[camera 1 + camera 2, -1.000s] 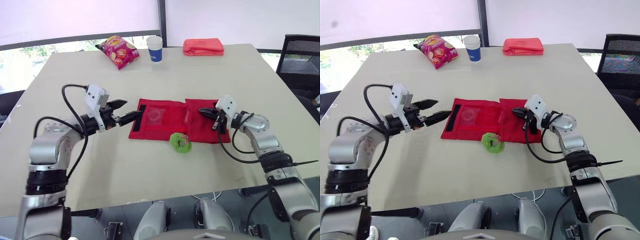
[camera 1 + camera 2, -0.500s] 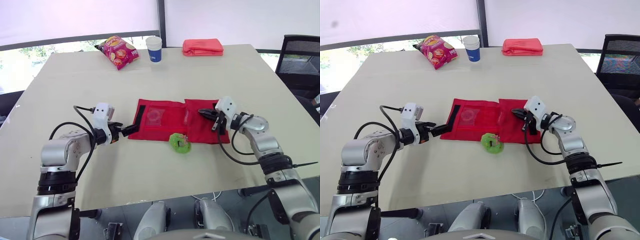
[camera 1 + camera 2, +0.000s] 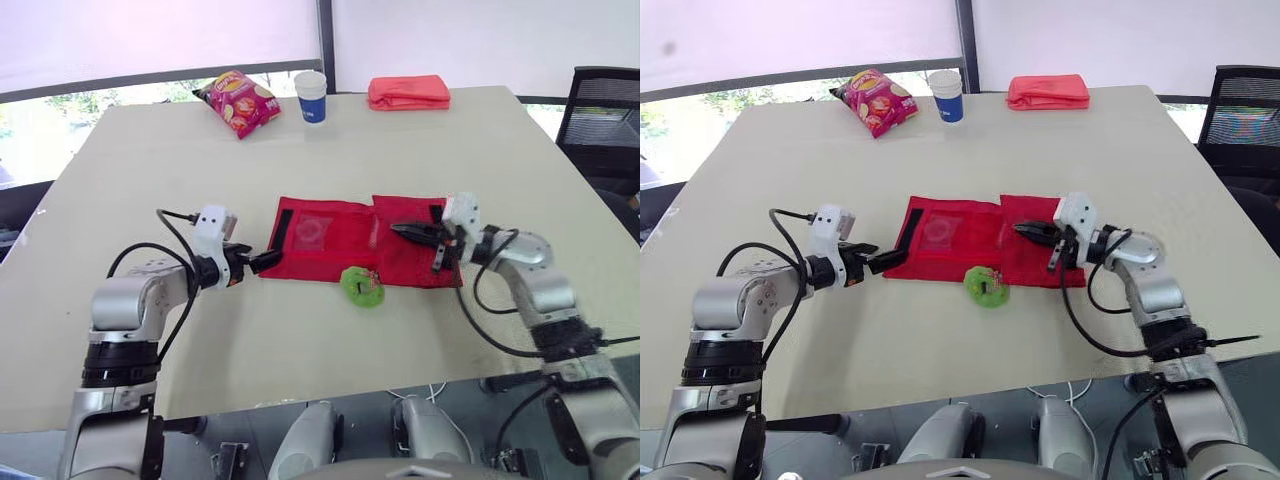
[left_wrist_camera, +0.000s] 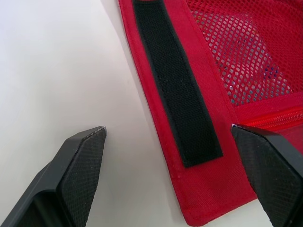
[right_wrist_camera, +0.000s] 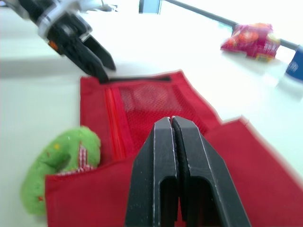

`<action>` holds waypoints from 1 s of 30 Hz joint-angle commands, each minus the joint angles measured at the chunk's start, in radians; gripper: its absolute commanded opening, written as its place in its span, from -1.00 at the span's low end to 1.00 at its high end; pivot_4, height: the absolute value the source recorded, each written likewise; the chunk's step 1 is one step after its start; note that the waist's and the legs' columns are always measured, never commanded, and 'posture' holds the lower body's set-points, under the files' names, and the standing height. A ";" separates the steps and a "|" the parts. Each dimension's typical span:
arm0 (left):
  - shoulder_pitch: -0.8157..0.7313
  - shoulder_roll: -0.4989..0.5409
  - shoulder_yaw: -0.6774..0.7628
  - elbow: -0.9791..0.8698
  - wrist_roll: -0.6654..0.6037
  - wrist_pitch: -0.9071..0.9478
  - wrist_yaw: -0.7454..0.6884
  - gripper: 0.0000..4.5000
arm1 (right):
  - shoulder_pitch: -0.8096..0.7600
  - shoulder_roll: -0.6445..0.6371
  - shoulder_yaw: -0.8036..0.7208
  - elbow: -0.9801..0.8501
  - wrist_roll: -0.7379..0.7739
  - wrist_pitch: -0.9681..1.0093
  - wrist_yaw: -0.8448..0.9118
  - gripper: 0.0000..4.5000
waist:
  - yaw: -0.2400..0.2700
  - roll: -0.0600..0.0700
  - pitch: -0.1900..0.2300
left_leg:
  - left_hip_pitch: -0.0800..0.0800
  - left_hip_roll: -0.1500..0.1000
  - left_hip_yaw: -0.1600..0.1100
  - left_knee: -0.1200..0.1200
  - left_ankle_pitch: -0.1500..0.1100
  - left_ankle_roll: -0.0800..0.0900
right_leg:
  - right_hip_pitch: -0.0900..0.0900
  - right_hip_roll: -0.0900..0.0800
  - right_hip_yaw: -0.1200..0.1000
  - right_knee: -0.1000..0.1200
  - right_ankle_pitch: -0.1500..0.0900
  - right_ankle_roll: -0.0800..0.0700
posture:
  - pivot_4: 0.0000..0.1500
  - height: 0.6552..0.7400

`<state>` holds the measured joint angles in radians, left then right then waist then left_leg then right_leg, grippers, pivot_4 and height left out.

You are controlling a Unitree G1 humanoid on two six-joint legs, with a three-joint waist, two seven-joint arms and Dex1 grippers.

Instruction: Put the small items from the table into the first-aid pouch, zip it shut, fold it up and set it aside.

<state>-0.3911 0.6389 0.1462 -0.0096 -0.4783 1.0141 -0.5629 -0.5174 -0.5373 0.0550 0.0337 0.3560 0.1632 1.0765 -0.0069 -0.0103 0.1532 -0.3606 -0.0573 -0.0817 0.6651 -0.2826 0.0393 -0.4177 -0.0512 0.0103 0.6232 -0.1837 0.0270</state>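
left pincer (image 3: 268, 260): 2 fingers spread wide | right pincer (image 3: 403, 231): 2 fingers pressed together, aimed left

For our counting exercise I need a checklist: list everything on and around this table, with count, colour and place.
table: 1, beige, under everything
first-aid pouch: 1, red, open flat at table centre
soft ring: 1, green, at pouch's near edge
snack bag: 1, pink-red, far left
paper cup: 1, white and blue, far edge
folded cloth: 1, red, far right
chair: 1, black, beyond table's right side
left gripper: 1, black, open, astride pouch's left corner
right gripper: 1, black, shut, over pouch's right half
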 commanded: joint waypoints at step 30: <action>0.013 -0.017 0.206 0.004 -0.140 0.027 -0.102 -0.99 | 0.114 -0.240 -0.197 -0.377 0.251 0.335 -0.047 1.00 | 0.017 -0.006 0.007 | -0.005 0.001 -0.002 0.000 0.000 -0.001 | -0.001 -0.001 -0.005 -0.004 -0.003 0.004 | 1.00 0.99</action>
<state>-0.3777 0.5797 0.3057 -0.0042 -0.6027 1.0670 -0.6292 -0.3821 -0.7732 -0.1330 -0.3283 0.5975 0.5016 1.0355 0.0106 -0.0161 0.1605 -0.3652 -0.0557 -0.0839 0.6651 -0.2823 0.0386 -0.4188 -0.0524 0.0055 0.6189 -0.1864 0.0314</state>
